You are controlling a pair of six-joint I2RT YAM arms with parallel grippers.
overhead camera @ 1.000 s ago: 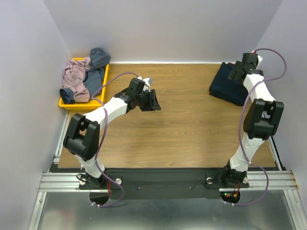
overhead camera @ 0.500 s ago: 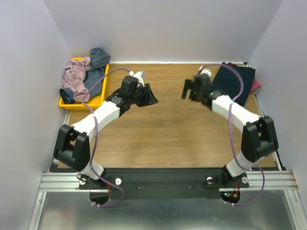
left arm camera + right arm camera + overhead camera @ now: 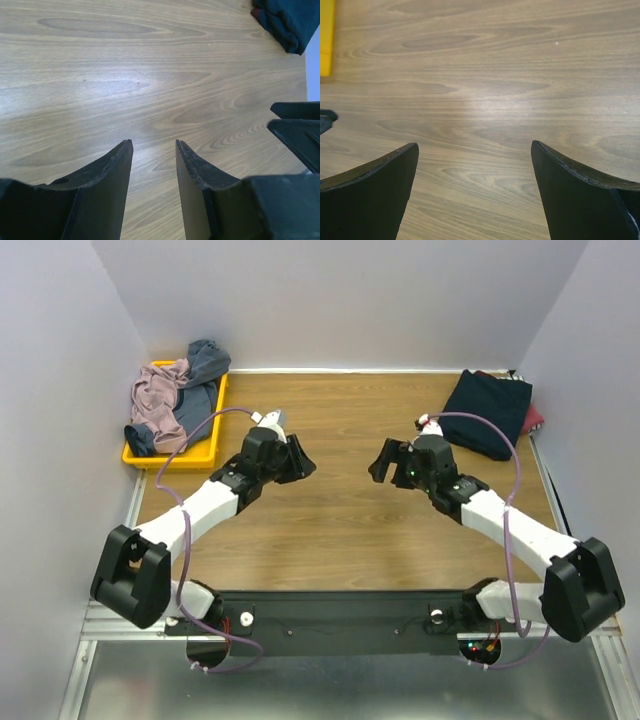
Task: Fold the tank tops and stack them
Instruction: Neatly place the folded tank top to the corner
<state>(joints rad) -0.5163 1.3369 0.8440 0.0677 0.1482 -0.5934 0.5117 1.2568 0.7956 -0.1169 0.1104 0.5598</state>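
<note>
Tray [image 3: 150, 457], yellow, far-left corner: holds mauve top [image 3: 155, 400] and grey-blue top [image 3: 205, 362], heaped loose and unfolded, seemingly stock awaiting folding

Left gripper [image 3: 300, 465]: over bare table [image 3: 340, 525], left of centre; jaws partly apart, nothing between them

Right gripper [image 3: 385, 462]: facing it across the centre; jaws spread wide, likewise unladen; both look free for the next pick

Navy top [image 3: 490, 410], far-right corner: folded flat as a stack, dark red cloth [image 3: 537, 420] showing at its right edge; well apart from the tray, presumably to keep finished work separate
</note>
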